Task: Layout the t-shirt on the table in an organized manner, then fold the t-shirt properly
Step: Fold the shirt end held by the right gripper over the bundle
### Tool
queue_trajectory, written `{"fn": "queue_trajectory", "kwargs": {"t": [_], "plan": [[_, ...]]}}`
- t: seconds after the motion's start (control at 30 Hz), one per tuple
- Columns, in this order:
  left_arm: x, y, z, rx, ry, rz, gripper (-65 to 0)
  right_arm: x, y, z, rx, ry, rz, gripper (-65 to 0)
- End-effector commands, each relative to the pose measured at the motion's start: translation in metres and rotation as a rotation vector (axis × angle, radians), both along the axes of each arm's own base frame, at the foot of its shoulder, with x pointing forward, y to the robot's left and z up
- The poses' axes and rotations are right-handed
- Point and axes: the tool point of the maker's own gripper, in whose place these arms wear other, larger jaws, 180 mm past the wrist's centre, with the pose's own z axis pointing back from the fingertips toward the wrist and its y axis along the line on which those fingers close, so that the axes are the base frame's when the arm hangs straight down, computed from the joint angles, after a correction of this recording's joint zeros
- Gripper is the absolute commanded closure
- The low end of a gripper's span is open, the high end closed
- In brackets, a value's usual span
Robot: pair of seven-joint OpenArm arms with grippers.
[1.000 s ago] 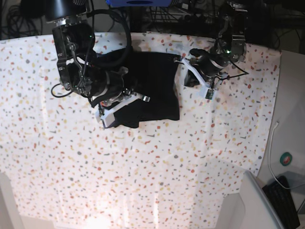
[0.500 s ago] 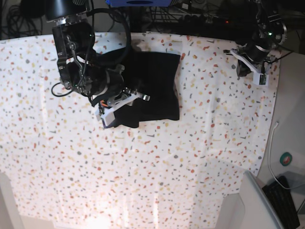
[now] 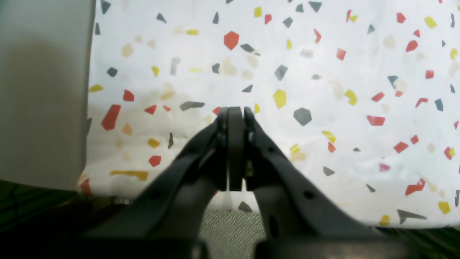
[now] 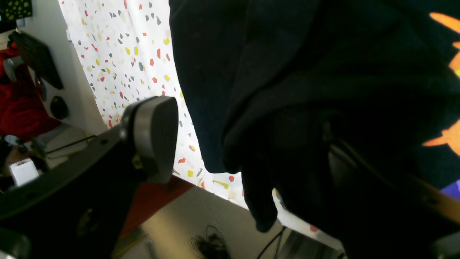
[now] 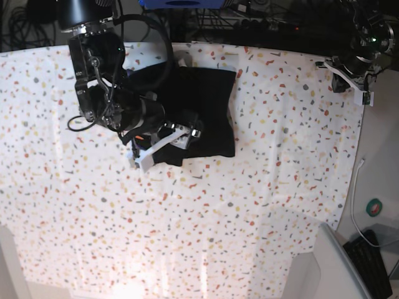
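Observation:
The black t-shirt (image 5: 209, 106) lies folded into a compact block at the far middle of the speckled table (image 5: 249, 205). My right gripper (image 5: 165, 142) is at the shirt's near left corner with its jaws wide apart. In the right wrist view one finger pad (image 4: 154, 136) is bare, and the black cloth (image 4: 287, 54) drapes over and hides the other finger. Orange print (image 4: 444, 19) shows at that view's right edge. My left gripper (image 5: 350, 76) is shut and empty above the table's far right corner. It also shows in the left wrist view (image 3: 235, 109), over the speckled cloth (image 3: 323, 54).
A plain grey side surface (image 5: 380, 156) borders the table on the right, and shows in the left wrist view (image 3: 43, 90). On it are a white cable (image 5: 355, 193), a green round object (image 5: 374, 207) and a keyboard (image 5: 372, 261). Dark cables and equipment run behind the table's far edge.
My left arm has swung away from the shirt's right edge to the table's far right corner. My right gripper has turned slightly at the shirt's near left corner.

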Motion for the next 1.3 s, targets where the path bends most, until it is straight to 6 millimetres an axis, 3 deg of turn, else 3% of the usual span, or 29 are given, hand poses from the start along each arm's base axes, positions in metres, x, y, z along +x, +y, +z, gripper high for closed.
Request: {"fn": "queue_trajectory", "kwargs": {"t": [0.0, 0.2, 0.43, 0.57, 0.67, 0.73, 0.8, 0.87, 0.93, 1.03, 1.17, 1.27], "plan": [[0.007, 0.005, 0.010, 0.014, -0.035, -0.006, 0.0, 0.004, 0.021, 0.016, 0.055, -0.032, 0.033, -44.6], [0.011, 0.006, 0.008, 0.007, -0.037, 0.001, 0.0, 0.002, 0.046, 0.027, 0.065, -0.067, 0.117, -44.6], [0.009, 0.006, 0.005, 0.002, -0.030, 0.005, 0.0, -0.003, 0.092, 0.052, 0.068, -0.155, 0.301, -44.6], [0.010, 0.006, 0.005, 0.006, -0.031, 0.004, 0.0, -0.010, 0.120, 0.087, 0.108, -0.260, 0.427, -44.6], [0.013, 0.009, 0.007, 0.009, -0.040, 0.013, 0.0, -0.005, 0.110, 0.121, 0.119, -0.376, 0.441, -44.6], [0.009, 0.020, 0.011, 0.022, -0.045, 0.043, 0.0, -0.003, 0.095, 0.130, 0.098, -0.412, 0.437, -44.6], [0.004, 0.029, 0.011, 0.022, -0.045, 0.076, 0.0, 0.006, 0.067, 0.116, 0.046, -0.373, 0.377, -44.0], [0.000, 0.037, 0.013, 0.033, -0.045, 0.097, 0.0, 0.010, 0.043, 0.091, -0.003, -0.324, 0.316, -38.0], [-0.002, 0.040, 0.013, 0.036, -0.044, 0.106, 0.0, 0.020, 0.020, 0.066, -0.050, -0.302, 0.236, -23.6], [-0.002, 0.038, 0.011, 0.033, -0.038, 0.101, 0.0, 0.037, 0.006, 0.033, -0.107, -0.304, 0.161, 0.0], [0.001, 0.036, 0.014, 0.028, -0.050, 0.099, 0.0, 0.053, 0.009, 0.006, -0.168, -0.308, 0.162, 0.0], [-0.001, 0.035, 0.012, 0.025, -0.046, 0.102, 0.0, 0.052, 0.031, -0.006, -0.176, -0.288, 0.212, 0.0]]}}
